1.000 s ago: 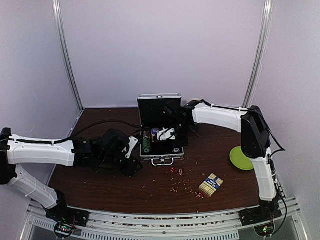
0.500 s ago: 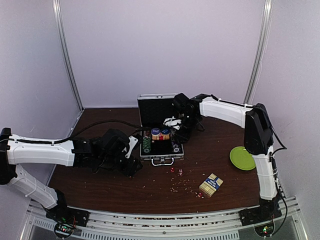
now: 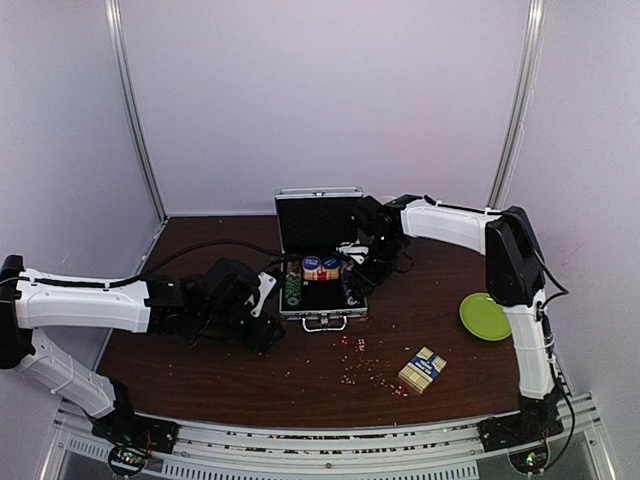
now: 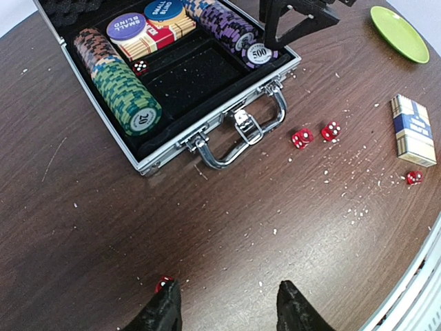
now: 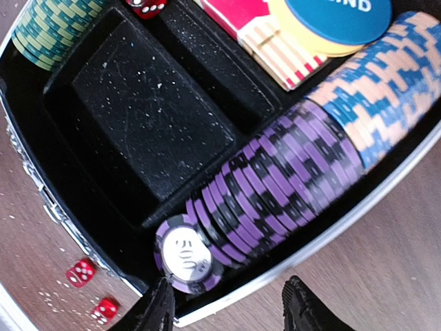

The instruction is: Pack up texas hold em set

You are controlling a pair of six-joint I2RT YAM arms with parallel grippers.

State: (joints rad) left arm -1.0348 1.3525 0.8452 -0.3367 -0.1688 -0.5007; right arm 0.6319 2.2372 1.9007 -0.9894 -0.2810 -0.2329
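The silver case (image 3: 327,321) lies open mid-table, lid up, holding green chips (image 4: 124,93), purple chips (image 5: 275,186), blue-and-tan chips (image 5: 386,103), a red die (image 4: 140,67) and two blind buttons (image 4: 127,29) on a red card deck. My right gripper (image 5: 229,296) hangs open over the case's right rim (image 5: 310,240), beside the "500" chip, holding nothing. Left of the case, my left gripper (image 4: 226,296) is open over bare table, with a red die (image 4: 163,281) at its left fingertip. Two dice (image 4: 315,134) and the blue-and-tan card box (image 4: 412,129) lie in front of the case.
A green plate (image 3: 484,316) sits at the right side of the table. Another die (image 4: 413,177) lies near the card box, close to the front edge. White crumbs speckle the dark wood. The raised lid (image 3: 318,215) stands behind the case's tray.
My right gripper has opened and drawn back and to the right out of the case, uncovering the blind buttons on the red deck. The left arm has not moved.
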